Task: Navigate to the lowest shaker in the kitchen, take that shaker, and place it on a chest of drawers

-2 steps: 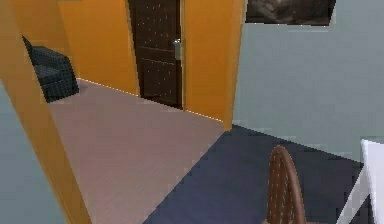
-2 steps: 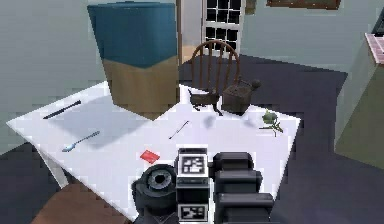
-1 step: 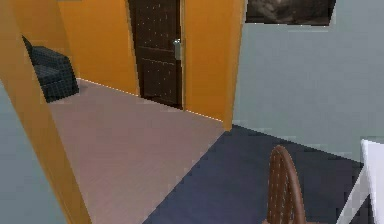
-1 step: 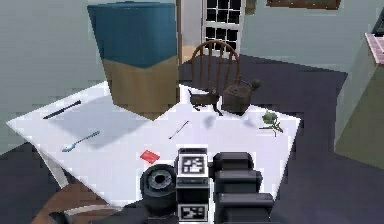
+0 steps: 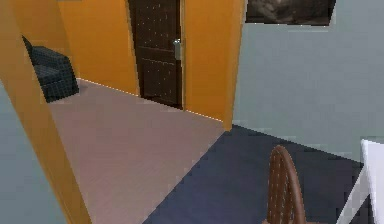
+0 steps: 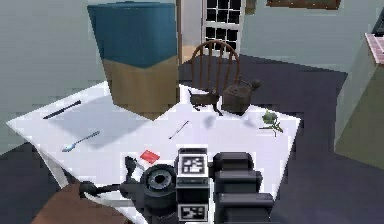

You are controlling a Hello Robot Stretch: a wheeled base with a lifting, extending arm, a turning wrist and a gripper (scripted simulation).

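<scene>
In the arm side view my gripper reaches toward the view's left from its dark body, low over the near edge of a white table. A round brown thing lies at and behind the fingers, so I cannot tell whether the gripper holds anything. On the table stand a large box with a blue top, a dark pot-like thing, a small dark figure and a small green thing. None of them reads clearly as a shaker.
A pen, a spoon and a small red patch lie on the table. A brown wooden chair stands behind it. The forward view has orange walls, a dark door, a dark blue armchair and a chair back.
</scene>
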